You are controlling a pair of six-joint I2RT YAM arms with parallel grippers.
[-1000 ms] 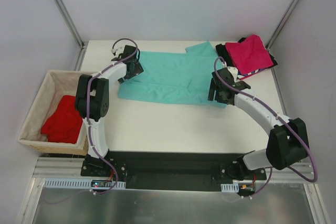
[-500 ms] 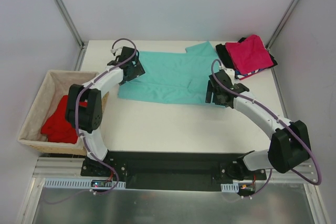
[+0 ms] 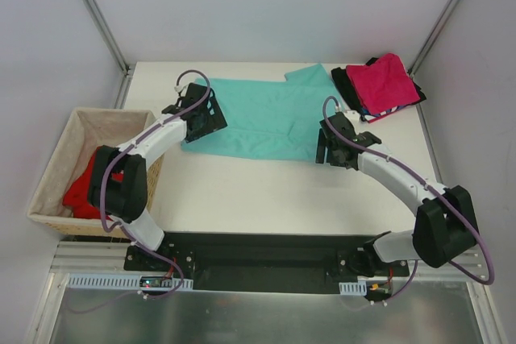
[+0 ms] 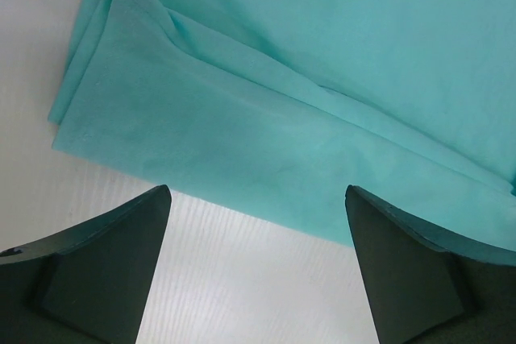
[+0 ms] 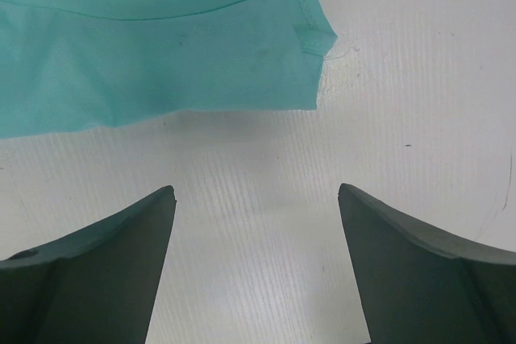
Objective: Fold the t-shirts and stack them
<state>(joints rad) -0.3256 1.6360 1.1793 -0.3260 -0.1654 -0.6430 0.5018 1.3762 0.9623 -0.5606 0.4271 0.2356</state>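
- Spread flat on the table [image 3: 266, 191]: teal-green t-shirt [image 3: 266, 118].
- Over its left near corner, left gripper [image 4: 258, 199], jaws wide apart, holding nothing.
- Just off its right near corner, right gripper [image 5: 256, 195], likewise gaping and empty.
- Right of it, magenta t-shirt [image 3: 387, 82] atop folded black t-shirt [image 3: 343, 78].
- Well left of it, red t-shirt [image 3: 81, 191] in wicker basket [image 3: 52, 163].
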